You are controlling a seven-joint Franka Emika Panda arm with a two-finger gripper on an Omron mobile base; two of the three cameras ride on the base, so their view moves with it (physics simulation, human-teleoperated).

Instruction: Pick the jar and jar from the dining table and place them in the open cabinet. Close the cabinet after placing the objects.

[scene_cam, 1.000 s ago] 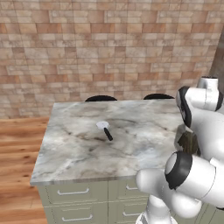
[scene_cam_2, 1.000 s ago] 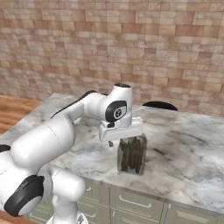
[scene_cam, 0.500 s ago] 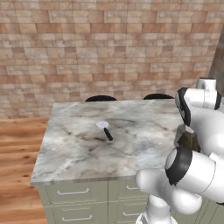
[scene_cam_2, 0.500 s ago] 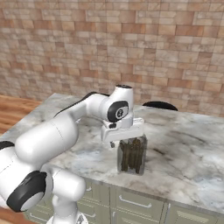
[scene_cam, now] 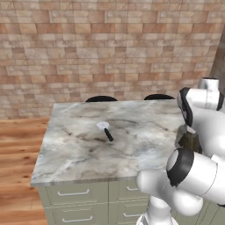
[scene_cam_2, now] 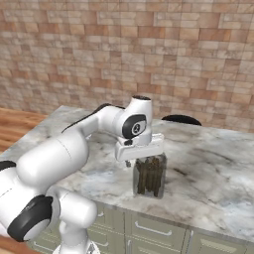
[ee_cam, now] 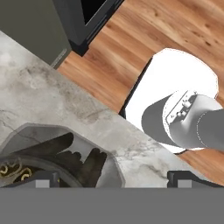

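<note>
Jar [scene_cam_2: 149, 176] upright on bench [scene_cam_2: 213, 163], near front edge, dark sticks visible through glass; hand [scene_cam_2: 141, 154] over one side of jar top, jaws spread wide, one finger over jar's top, the other out beyond jar, no grip seen; hand view: jar rim [ee_cam: 52, 164] at lower left, marble edge diagonal, wood floor beyond; small white-headed black-handled utensil [scene_cam: 106, 130] lies flat mid-bench, well apart from jar; brick wall [scene_cam: 110, 48] behind bench
</note>
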